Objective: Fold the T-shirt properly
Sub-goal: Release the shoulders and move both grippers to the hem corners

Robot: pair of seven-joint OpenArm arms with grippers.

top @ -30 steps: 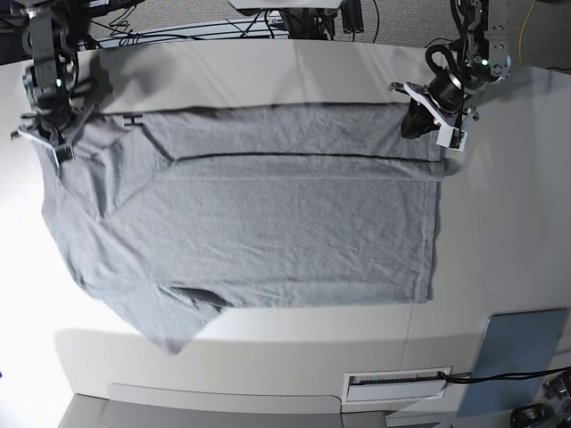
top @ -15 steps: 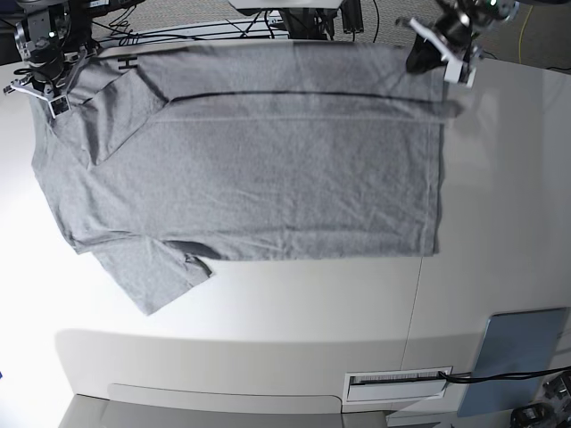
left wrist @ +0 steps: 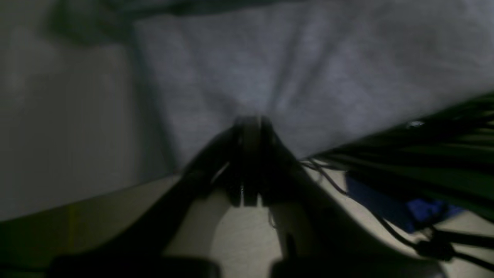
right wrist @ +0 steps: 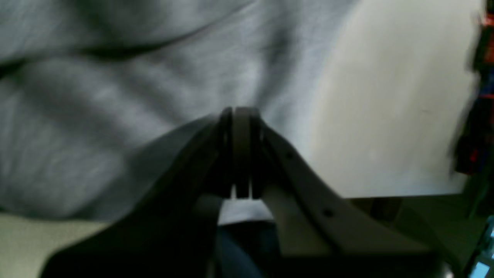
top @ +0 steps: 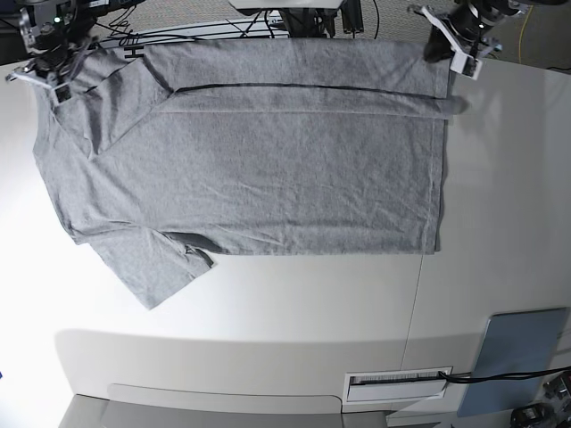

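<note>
The heather-grey T-shirt (top: 268,160) lies plain side up across the white table (top: 500,223), its far edge folded over along a dark crease. A sleeve (top: 147,267) trails toward the near left. My left gripper (top: 443,53) at the far right is shut on the T-shirt's corner; in the left wrist view the left gripper (left wrist: 250,123) pinches the T-shirt (left wrist: 289,69). My right gripper (top: 49,80) at the far left is shut on the shoulder edge; in the right wrist view the right gripper (right wrist: 237,114) clamps the T-shirt (right wrist: 115,96).
A grey-blue panel (top: 517,357) sits at the near right corner, with a white labelled slot (top: 397,383) beside it. Cables (top: 223,27) run behind the table's far edge. A seam (top: 415,294) crosses the table top.
Both grippers have moved toward the table's far edge, dragging the T-shirt with them. Its near hem and trailing sleeve have slid farther from the front edge.
</note>
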